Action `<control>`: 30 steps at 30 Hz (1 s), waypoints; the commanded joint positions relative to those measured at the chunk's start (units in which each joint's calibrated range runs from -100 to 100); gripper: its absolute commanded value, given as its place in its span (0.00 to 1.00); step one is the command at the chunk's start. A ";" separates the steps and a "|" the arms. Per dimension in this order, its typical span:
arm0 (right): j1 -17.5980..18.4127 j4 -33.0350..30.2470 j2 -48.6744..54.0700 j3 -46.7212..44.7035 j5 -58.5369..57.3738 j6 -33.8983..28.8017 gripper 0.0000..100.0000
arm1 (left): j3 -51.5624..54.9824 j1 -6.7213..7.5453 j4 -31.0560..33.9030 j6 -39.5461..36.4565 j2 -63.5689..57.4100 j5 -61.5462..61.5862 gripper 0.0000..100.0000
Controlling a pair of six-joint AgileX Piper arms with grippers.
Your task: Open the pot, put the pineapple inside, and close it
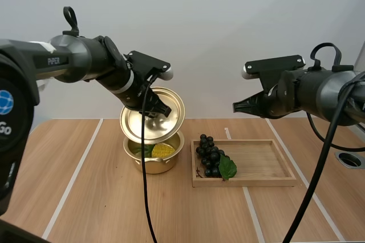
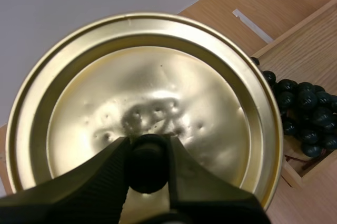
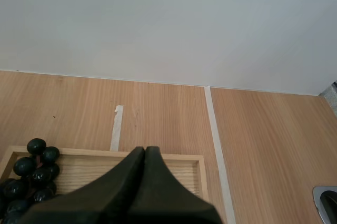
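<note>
A golden pot (image 1: 154, 153) stands open on the table, with a yellow pineapple (image 1: 162, 150) and its green leaves lying inside. Its golden lid (image 1: 153, 115) hangs tilted just above the pot's rim, held by its black knob (image 2: 147, 163) in my left gripper (image 2: 148, 165), which is shut on the knob. My right gripper (image 1: 236, 106) hovers shut and empty high above the wooden tray (image 1: 259, 163), its fingers together as one dark wedge (image 3: 143, 167).
A bunch of dark grapes (image 1: 212, 156) with a green leaf lies at the left end of the wooden tray, right of the pot; the grapes (image 2: 305, 113) also lie beyond the lid's edge. A metal grommet (image 1: 349, 159) sits at the table's right edge.
</note>
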State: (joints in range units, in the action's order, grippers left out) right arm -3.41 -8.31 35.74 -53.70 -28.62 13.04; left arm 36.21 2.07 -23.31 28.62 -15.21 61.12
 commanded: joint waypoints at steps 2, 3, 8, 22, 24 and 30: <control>-0.28 -0.47 0.76 -0.15 1.05 0.38 0.00 | 0.03 0.00 -2.13 0.06 3.48 -1.99 0.00; -0.28 -0.47 0.76 -0.15 1.05 0.38 0.00 | 0.03 0.00 -2.13 0.06 4.07 -2.33 0.00; -0.28 -0.47 0.76 -0.15 1.05 0.38 0.00 | 0.03 0.00 -2.13 0.19 6.92 -4.20 0.00; -0.28 -0.61 0.76 -0.15 1.24 0.69 0.00 | 0.03 0.00 -1.42 0.19 10.61 -2.19 0.00; -0.28 -0.61 0.76 -0.15 1.24 0.69 0.00 | 0.03 0.00 -0.69 0.19 10.74 -2.16 0.00; -0.28 -0.61 0.76 -0.15 1.24 0.69 0.00 | 0.03 0.00 0.26 -0.07 11.97 -0.78 0.00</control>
State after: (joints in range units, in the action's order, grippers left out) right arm -3.41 -8.49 35.74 -53.70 -28.46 13.04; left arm 36.21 2.07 -23.51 28.63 -3.84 59.00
